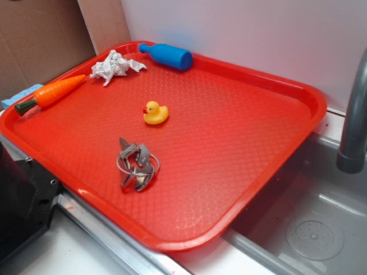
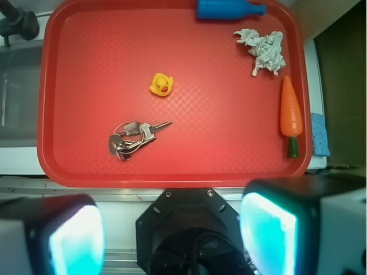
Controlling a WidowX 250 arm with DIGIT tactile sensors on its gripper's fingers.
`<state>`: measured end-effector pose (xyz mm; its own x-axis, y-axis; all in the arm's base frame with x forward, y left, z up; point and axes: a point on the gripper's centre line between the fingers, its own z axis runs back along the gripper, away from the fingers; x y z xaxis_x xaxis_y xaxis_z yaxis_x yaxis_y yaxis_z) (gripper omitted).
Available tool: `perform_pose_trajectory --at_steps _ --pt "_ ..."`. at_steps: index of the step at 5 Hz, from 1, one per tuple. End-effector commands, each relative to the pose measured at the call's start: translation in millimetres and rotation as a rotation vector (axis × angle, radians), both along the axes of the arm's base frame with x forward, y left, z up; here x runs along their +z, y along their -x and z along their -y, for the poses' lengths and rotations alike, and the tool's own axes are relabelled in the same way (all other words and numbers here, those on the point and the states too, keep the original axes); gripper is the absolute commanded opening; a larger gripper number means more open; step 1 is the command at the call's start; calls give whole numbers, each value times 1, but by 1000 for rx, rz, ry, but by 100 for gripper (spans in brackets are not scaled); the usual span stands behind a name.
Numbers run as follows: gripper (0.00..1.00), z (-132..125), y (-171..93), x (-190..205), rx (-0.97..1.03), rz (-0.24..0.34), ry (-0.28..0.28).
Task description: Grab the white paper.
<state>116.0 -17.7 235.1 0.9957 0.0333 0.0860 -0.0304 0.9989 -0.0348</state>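
The white paper [image 1: 116,66] is a crumpled wad lying in the far left corner of the red tray [image 1: 241,189]; in the wrist view the white paper [image 2: 262,49] sits at the tray's [image 2: 57,114] upper right. My gripper [image 2: 172,240] hangs high above the robot base, off the tray's near edge, far from the paper. Its two pads [image 2: 77,243] stand wide apart with nothing between them, so it is open. The gripper does not show in the exterior view.
On the tray lie a yellow rubber duck [image 1: 155,113], a bunch of keys [image 1: 136,165], a toy carrot [image 1: 53,91] and a blue bottle [image 1: 167,55]. A sink [image 1: 309,229] with a grey faucet [image 1: 354,120] lies to the right. The black robot base [image 2: 192,229] is below.
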Motion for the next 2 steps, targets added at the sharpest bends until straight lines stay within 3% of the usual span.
perform_pose_trajectory --at_steps 1,2 --pt "100 0 0 0 0 0 0" --pt "100 -14 -13 -6 248 81 38"
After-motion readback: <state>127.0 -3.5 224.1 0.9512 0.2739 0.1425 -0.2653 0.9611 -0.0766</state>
